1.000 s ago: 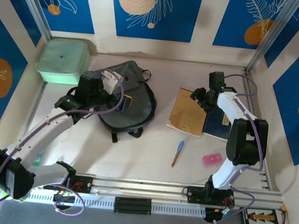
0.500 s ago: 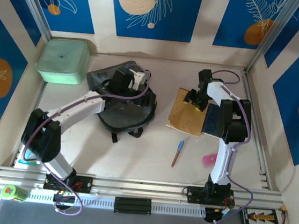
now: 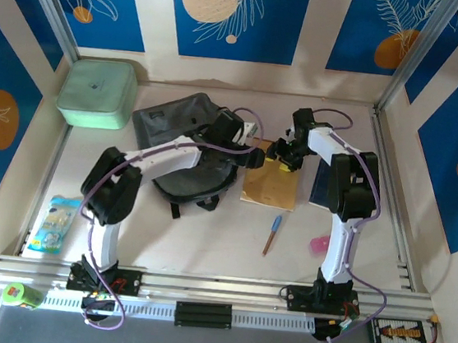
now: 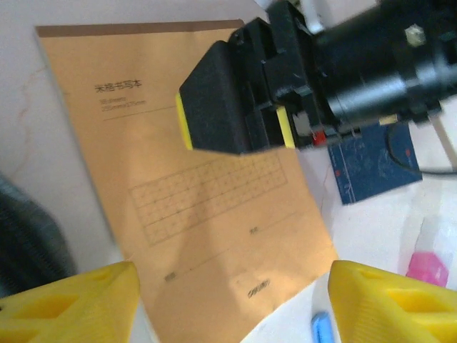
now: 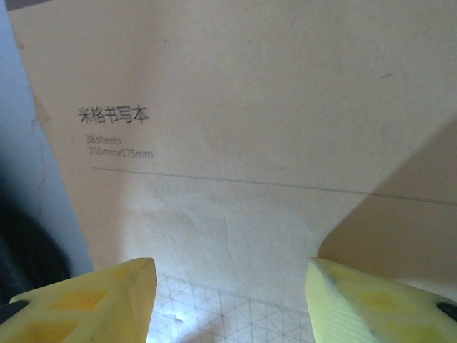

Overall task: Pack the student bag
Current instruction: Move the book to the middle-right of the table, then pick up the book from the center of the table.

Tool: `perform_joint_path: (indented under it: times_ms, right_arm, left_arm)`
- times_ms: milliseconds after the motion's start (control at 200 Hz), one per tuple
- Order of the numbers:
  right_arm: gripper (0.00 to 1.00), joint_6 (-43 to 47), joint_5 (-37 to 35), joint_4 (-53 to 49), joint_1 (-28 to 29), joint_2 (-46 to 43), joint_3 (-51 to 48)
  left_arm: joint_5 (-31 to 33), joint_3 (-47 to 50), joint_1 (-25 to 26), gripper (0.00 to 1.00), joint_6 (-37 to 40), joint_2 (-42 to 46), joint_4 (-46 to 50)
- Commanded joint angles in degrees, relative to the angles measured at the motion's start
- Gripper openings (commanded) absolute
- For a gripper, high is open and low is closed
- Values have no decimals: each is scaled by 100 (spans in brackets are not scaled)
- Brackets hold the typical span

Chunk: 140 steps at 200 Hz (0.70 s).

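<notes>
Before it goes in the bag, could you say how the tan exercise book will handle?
The exercise book looks thin with a paper cover, so probably light and floppy, sagging if gripped by one edge. Lying flat on the table, it may slide when pushed.

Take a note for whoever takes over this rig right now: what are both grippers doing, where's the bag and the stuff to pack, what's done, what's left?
Left gripper: open, over the tan notebook, holding nothing.
Right gripper: open, over the same notebook, holding nothing.
The student bag lies just left of the notebook, under the left arm; I can't tell if it's open.
The blue book, pen and pink eraser lie on the table outside the bag.
Done: nothing visibly packed.
Left: notebook, book, pen and eraser into the bag.
</notes>
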State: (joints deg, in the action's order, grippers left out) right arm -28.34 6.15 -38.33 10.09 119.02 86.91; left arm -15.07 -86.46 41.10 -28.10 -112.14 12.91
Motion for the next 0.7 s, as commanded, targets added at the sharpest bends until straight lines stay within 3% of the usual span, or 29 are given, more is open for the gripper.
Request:
perform_joint_path:
  times_ms: [0, 235, 430, 695]
  right_arm:
    - [58, -158, 246, 114, -298, -704, -310]
    - [57, -32, 316, -1, -930, -622, -292]
    - [53, 95, 391, -193, -1121, -309, -147]
    - [50, 244, 562, -254, -1158, -396, -561]
  left_arm:
    - [-163, -509, 135, 64, -204, -486, 194]
    - [-179, -1597, 208, 45, -138, -1600, 591]
    - [305, -2706, 196, 41, 325, -2338, 1561]
    - [803, -2765, 180, 39, 307, -2571, 1847]
